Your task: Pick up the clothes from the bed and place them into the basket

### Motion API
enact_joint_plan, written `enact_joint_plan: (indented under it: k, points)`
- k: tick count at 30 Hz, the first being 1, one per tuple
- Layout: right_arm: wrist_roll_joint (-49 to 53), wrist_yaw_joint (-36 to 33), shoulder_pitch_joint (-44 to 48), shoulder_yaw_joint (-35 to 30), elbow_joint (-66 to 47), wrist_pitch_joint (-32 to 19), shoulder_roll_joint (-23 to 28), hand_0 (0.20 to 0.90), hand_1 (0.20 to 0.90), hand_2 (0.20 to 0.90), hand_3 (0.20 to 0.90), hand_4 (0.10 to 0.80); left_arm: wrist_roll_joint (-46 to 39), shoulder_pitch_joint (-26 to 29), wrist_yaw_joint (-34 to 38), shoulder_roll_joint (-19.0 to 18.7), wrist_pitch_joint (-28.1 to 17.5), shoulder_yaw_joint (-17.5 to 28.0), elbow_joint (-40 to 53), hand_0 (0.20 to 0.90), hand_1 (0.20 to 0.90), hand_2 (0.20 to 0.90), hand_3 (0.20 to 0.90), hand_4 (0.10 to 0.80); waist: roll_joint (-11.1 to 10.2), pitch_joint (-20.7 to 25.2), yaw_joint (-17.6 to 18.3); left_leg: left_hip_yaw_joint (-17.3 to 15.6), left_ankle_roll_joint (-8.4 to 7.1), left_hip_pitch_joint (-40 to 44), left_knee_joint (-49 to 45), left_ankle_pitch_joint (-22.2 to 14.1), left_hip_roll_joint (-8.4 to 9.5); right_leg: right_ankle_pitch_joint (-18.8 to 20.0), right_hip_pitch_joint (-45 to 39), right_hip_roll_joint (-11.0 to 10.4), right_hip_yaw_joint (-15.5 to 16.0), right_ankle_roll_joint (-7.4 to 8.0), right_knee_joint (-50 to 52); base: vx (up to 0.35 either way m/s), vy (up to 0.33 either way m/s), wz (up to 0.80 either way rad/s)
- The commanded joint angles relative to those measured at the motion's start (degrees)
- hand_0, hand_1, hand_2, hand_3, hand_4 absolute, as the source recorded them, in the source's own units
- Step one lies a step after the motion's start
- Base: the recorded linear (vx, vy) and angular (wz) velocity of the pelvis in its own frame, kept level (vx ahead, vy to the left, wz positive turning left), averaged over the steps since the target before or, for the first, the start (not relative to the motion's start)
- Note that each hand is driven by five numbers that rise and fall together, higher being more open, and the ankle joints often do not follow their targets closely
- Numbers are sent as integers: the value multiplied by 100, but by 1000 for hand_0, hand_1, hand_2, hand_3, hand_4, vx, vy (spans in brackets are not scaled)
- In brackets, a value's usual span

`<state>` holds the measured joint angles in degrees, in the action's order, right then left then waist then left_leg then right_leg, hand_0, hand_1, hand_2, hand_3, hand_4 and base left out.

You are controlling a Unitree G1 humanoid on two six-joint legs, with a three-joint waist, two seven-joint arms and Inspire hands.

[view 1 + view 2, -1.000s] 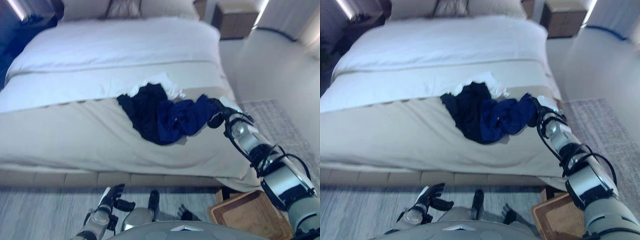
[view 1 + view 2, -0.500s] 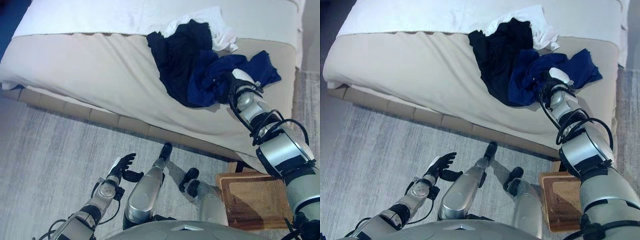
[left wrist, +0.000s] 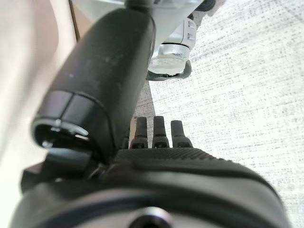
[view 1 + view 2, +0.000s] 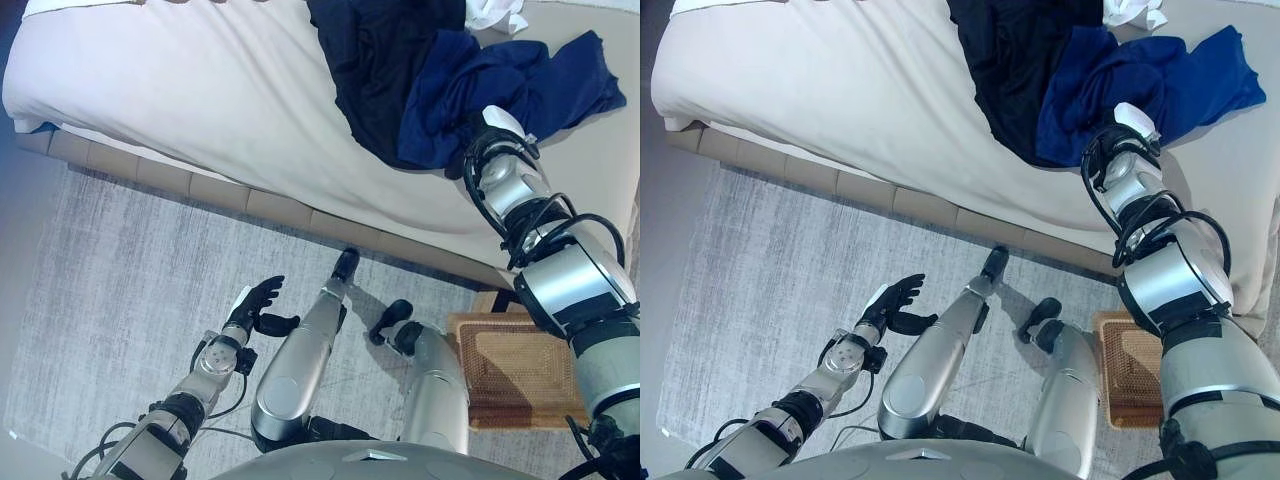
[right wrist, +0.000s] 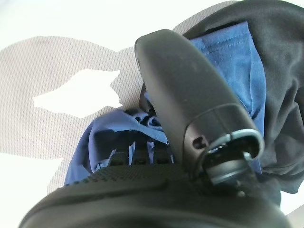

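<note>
A dark blue garment (image 4: 470,85) lies bunched on the beige bed (image 4: 200,100) near its front edge. It overlaps a black garment (image 4: 380,50), and a bit of white cloth (image 4: 492,12) shows behind both. My right hand (image 4: 492,128) is sunk into the blue garment (image 5: 223,61). The right wrist view shows blue folds gathered around the fingers and under the thumb (image 5: 171,80). Low over the rug, my left hand (image 4: 252,305) is open and holds nothing. The woven basket (image 4: 520,370) stands on the floor below my right arm.
A grey rug (image 4: 120,300) covers the floor in front of the bed. The bed's padded base (image 4: 200,185) runs along the rug's far side. The basket stands close to the bed's front right corner.
The whole picture has shifted as the camera tilted down toward the floor and basket. My right hand has come down into the blue garment. The left hand has moved a short way.
</note>
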<state>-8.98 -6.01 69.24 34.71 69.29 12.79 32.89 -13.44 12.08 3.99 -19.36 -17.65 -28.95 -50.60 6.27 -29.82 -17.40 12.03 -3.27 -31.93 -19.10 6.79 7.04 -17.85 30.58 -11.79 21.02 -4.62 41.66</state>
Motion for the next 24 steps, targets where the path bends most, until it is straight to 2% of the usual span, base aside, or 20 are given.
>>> enact_joint_plan:
  k: [1,6,7,8,9,11,12,14,15,24]
  points:
    - [133,-53,585,382,-366,-105,469,900,900,900,900,800,-238,-366,-11,-309,-368,251,412,900,900,900,900,800,28,7,-91,-542,569,-224,-1245,-1042,308,650,-133,112,-98,232,-164,-7,19,-3]
    - [101,-35,734,397,-237,-20,573,900,900,900,900,800,-414,-483,-75,-446,-414,312,669,900,900,900,900,800,91,3,-139,-578,628,-510,-1587,-1158,322,524,187,85,-171,195,228,-2,2,-1]
    - [123,-58,756,407,-222,-5,606,853,853,853,845,745,-454,-513,-106,-474,-443,313,693,900,900,900,900,800,103,3,-146,-592,631,-558,-1652,-1176,323,512,224,73,-173,192,274,0,0,0]
    - [149,-89,759,395,-209,1,640,853,853,853,845,745,-476,-559,-121,-497,-451,326,749,900,900,900,900,800,113,3,-154,-595,633,-592,-1705,-1196,329,492,252,72,-178,182,324,0,0,0]
    - [140,-155,780,395,-183,12,667,801,801,801,785,685,-495,-591,-133,-516,-469,328,784,900,900,900,900,800,129,3,-156,-606,636,-622,-1767,-1221,327,469,288,72,-184,172,399,0,0,0]
    - [91,-275,829,380,-155,38,722,735,735,735,708,608,-488,-646,-155,-541,-514,349,837,900,900,900,900,800,145,3,-168,-616,641,-695,-1884,-1275,338,425,359,70,-195,159,507,0,0,0]
    - [92,-286,833,379,-153,37,725,684,684,684,647,547,-489,-645,-156,-542,-517,349,837,900,900,900,900,800,145,3,-169,-618,642,-702,-1894,-1280,339,421,366,69,-196,158,516,0,0,0]
    - [126,-405,919,405,-147,96,802,514,514,514,450,350,-545,-679,-163,-595,-524,343,902,900,900,900,900,800,155,3,-172,-630,661,-766,-1977,-1315,344,396,434,70,-207,154,593,0,0,0]
    - [143,-444,964,408,-152,128,841,300,300,300,200,100,-552,-711,-163,-618,-526,358,941,900,900,900,900,800,162,3,-176,-638,666,-801,-2025,-1327,350,384,474,72,-212,147,646,0,0,0]
    - [243,-764,1303,444,-96,151,1038,300,300,300,200,100,-674,-919,-159,-716,-574,480,1032,900,900,900,900,800,211,3,-206,-646,643,-902,-2159,-1346,357,340,571,101,-255,122,779,-1,-4,-1]
